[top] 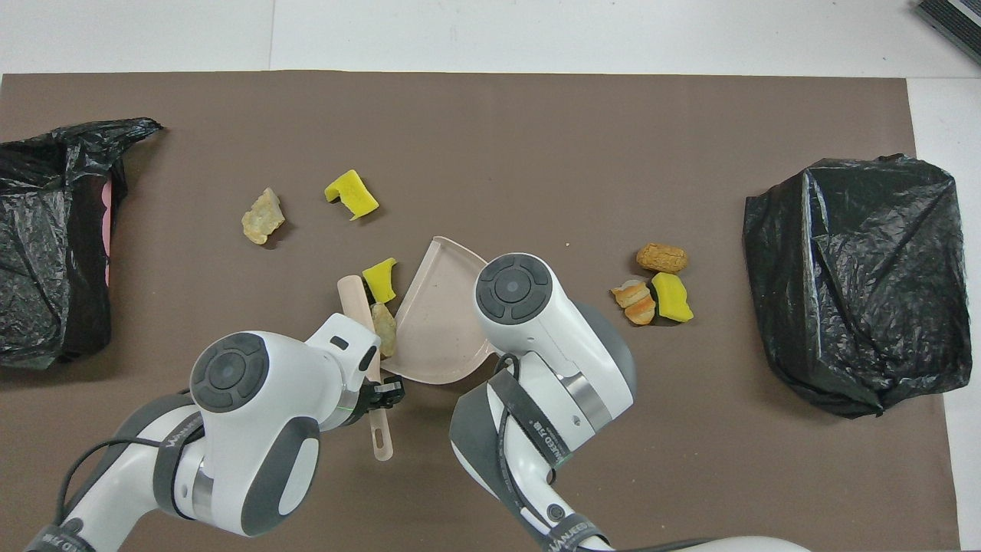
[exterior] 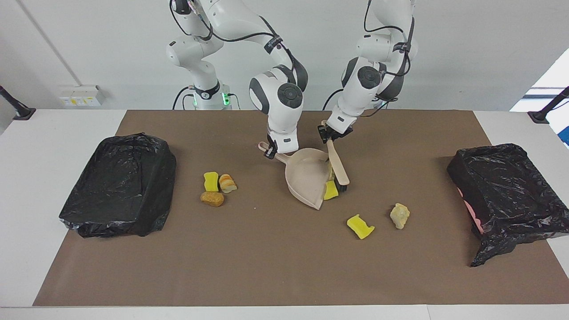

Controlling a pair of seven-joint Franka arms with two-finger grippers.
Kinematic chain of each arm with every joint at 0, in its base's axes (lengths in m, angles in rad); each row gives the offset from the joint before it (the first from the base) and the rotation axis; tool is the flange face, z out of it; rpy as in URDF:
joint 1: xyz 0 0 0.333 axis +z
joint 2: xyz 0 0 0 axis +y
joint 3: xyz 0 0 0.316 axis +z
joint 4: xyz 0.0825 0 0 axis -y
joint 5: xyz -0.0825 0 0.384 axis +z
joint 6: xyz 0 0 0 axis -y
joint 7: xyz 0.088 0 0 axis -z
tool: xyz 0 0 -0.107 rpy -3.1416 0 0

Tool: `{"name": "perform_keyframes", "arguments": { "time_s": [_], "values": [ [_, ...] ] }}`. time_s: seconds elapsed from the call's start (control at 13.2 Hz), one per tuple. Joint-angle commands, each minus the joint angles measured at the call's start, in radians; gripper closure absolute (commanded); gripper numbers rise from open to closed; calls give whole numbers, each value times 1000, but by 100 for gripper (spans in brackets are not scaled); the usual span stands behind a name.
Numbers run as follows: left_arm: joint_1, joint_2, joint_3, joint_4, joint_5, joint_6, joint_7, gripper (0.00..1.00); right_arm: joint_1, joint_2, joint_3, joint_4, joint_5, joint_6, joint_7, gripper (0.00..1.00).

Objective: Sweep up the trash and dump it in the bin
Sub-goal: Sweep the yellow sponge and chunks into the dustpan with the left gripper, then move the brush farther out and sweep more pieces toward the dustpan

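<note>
The right gripper (exterior: 270,151) had the beige dustpan (exterior: 306,178) clamped by its handle, pan on the brown mat (exterior: 266,266). The left gripper (exterior: 328,134) was closed around the brush (exterior: 338,166), pressing a yellow sponge bit (exterior: 330,191) and a pale lump (top: 383,328) right against the dustpan's open edge. Other trash lay scattered: one sponge piece (exterior: 360,226) and one stone-like lump (exterior: 399,215) farther out, three pieces (exterior: 217,186) toward the right arm's end.

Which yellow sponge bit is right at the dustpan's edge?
The yellow sponge bit beside the brush, touching the beige dustpan at its open edge. The other two yellow bits lie apart from it on the mat.
</note>
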Motion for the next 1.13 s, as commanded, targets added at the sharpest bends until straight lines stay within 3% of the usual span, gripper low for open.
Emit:
{"name": "perform_keyframes", "arguments": {
  "time_s": [0.0,0.3,0.68,0.83,1.06],
  "values": [
    [-6,52,-3,78,-20,-60,140,100,-3,-20,3,-32,-22,23,18,100],
    [78,44,32,254,-1,-359,268,100,-5,-20,3,-31,-21,20,22,100],
    [78,104,160,372,264,-361,392,100,-8,-20,4,-31,-21,18,56,100],
    [74,153,251,440,276,-364,468,100,-8,-20,4,-31,-21,21,56,100],
    [77,271,317,543,405,-362,507,100,-8,-20,4,-31,-21,26,58,100]
  ]
}}
